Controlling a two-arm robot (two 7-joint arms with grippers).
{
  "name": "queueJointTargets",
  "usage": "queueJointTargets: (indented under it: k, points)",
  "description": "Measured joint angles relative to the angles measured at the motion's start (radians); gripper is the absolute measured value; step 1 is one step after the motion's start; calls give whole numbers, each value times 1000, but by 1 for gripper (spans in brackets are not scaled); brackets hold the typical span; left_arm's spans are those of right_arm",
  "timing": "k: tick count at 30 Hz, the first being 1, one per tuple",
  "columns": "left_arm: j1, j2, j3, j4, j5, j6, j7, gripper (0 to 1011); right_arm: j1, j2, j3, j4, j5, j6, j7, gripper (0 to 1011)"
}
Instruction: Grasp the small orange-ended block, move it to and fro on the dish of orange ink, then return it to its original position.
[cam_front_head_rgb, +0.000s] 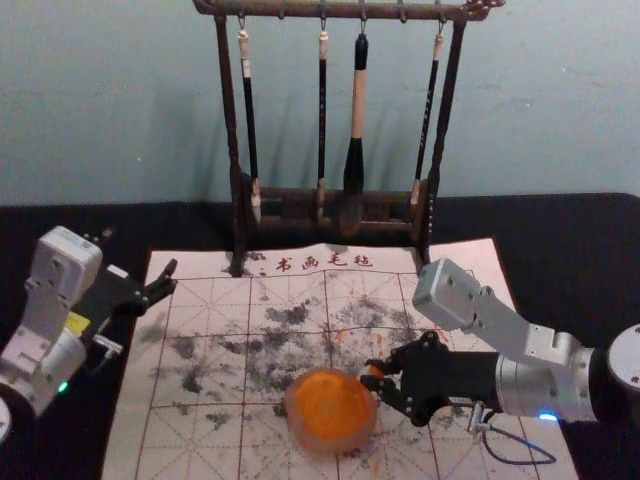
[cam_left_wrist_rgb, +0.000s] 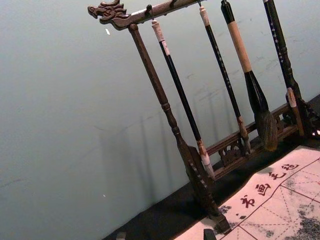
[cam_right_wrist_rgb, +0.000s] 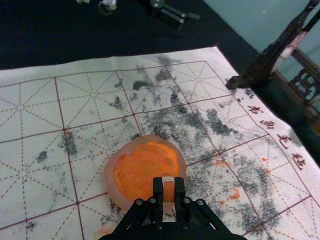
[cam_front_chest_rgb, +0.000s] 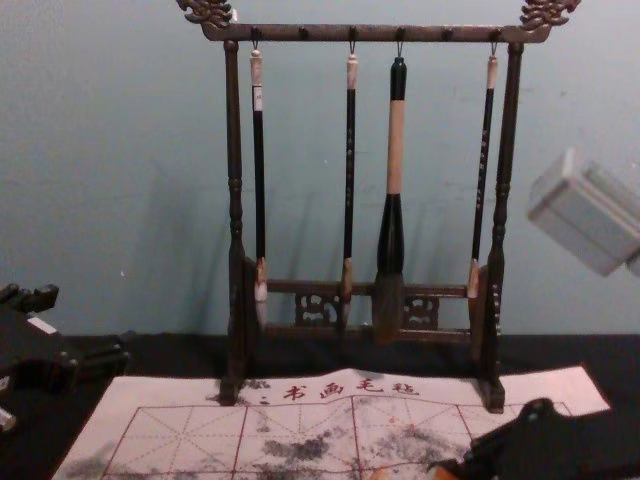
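Note:
In the head view my right gripper (cam_front_head_rgb: 376, 376) is at the right rim of the round dish of orange ink (cam_front_head_rgb: 328, 408), holding the small block (cam_front_head_rgb: 375, 370). The right wrist view has this gripper (cam_right_wrist_rgb: 168, 192) shut on the block (cam_right_wrist_rgb: 168, 192), pale at one end with orange below, over the edge of the dish (cam_right_wrist_rgb: 146, 167). Whether the block touches the ink I cannot tell. My left gripper (cam_front_head_rgb: 140, 258) is parked open and empty at the left of the felt mat; its tips stand apart in the left wrist view, the gripper (cam_left_wrist_rgb: 165, 234) low there.
A dark wooden rack (cam_front_head_rgb: 236, 215) with several hanging brushes (cam_front_head_rgb: 356, 130) stands behind, its feet at the back edge of the ink-stained mat (cam_front_head_rgb: 200, 370). Black cloth (cam_front_head_rgb: 570, 260) covers the table around the mat. Grey and orange stains mark the grid.

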Motion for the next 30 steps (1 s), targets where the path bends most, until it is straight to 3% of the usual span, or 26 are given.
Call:
queueJointTargets:
  k: [11,22,30]
  points:
    - [0,0,0,0,0,0,0,1002,-23,9,52,-40,21,25,-51,92]
    - [0,0,0,0,0,0,0,1001,-87,47,154,-105,34,80,-140,92]
    - [0,0,0,0,0,0,0,1001,-137,69,217,-134,44,103,-169,92]
